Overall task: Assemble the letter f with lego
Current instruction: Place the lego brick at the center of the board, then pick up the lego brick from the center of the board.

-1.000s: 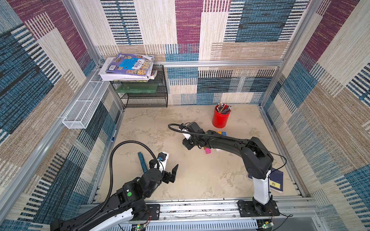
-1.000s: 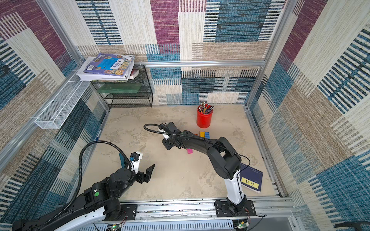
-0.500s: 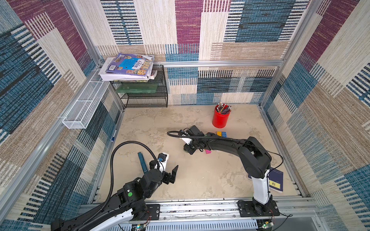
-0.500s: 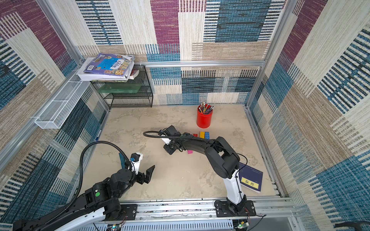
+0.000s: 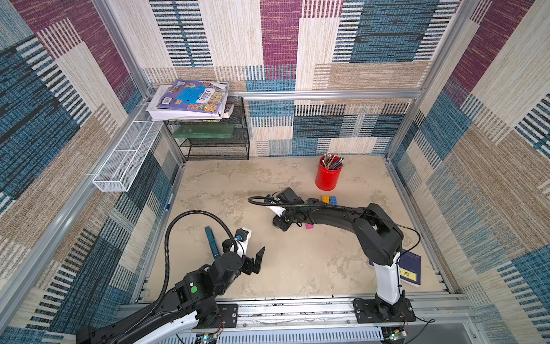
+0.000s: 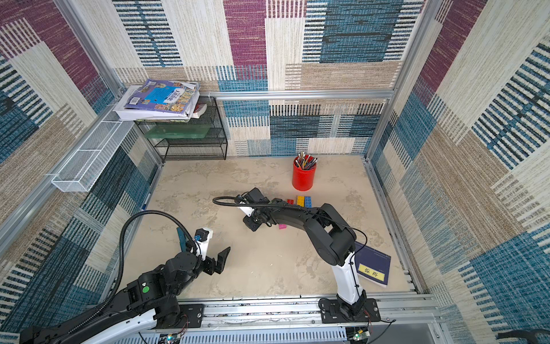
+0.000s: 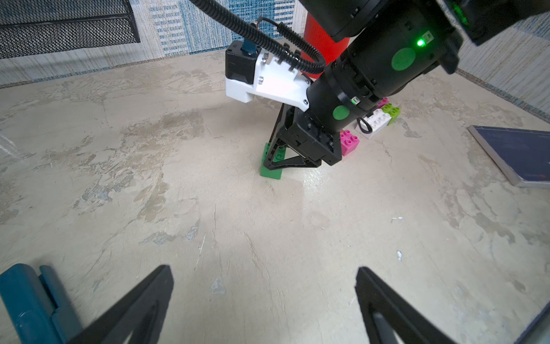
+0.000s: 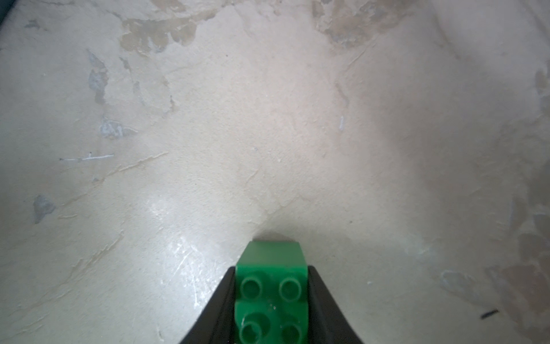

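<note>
Right gripper point(image 8: 270, 268) clamped on green brick point(image 7: 271, 171), gripped across narrow width, studs up, brick resting on tabletop point(image 7: 208, 208). Pink brick point(image 7: 348, 143) lay near; right arm far nearer. Left gripper point(image 7: 264, 269) spread wide, empty, well apart.

A red pen cup point(image 5: 327, 178) stands apart from a blue notebook point(image 5: 412, 265).

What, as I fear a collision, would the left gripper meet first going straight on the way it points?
Likely the green brick in the right gripper; farther along that line lies the bare table. Depth is unclear.
</note>
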You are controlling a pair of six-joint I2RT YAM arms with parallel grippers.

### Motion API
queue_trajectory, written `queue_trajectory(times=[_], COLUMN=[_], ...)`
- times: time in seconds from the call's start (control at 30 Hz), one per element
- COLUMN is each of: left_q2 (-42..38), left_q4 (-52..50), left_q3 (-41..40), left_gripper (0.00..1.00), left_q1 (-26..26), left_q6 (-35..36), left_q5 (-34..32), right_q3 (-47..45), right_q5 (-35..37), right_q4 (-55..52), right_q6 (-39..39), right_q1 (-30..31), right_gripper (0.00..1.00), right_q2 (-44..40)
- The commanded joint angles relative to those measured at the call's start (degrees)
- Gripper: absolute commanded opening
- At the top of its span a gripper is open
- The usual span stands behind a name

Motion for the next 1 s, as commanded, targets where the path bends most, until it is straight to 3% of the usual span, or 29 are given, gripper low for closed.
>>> queue_trajectory(times=[0.0, 0.27, 0.47, 0.7, 0.97], left_q2=[-0.1, -0.1, 0.2, 3.0, 11.4], left_q4=[1.2, 1.8, 1.4, -0.6, -2.6], left_q3=[-0.1, -0.3, 1.9, 7.9, 17.3], left_gripper=[0.99, 0.99, 0.99, 0.99, 0.99], left_q1=[0.1, 0.0, 0.1, 0.1, 0.1], left_q6=[-0.1, 0.3, 0.5, 1.9, 9.1], left_q5=[0.2, 1.4, 3.3, 6.1, 10.7], right_q3=[0.0, 0.5, -0.2, 1.3, 3.6], right_q5=[-1.4, -1.6, 0.0, 8.3, 14.3], right_q4=[1.6, 1.1, -0.1, -7.1, -15.4], right_q6=[-1.1, -0.3, 5.0, 12.0, 19.0], right_q1=[-0.1, -0.3, -1.8, -3.0, -6.5], right_gripper=[0.41, 0.48, 0.52, 0.54, 0.56], right_q2=[0.0, -0.9, -7.0, -10.6, -10.0])
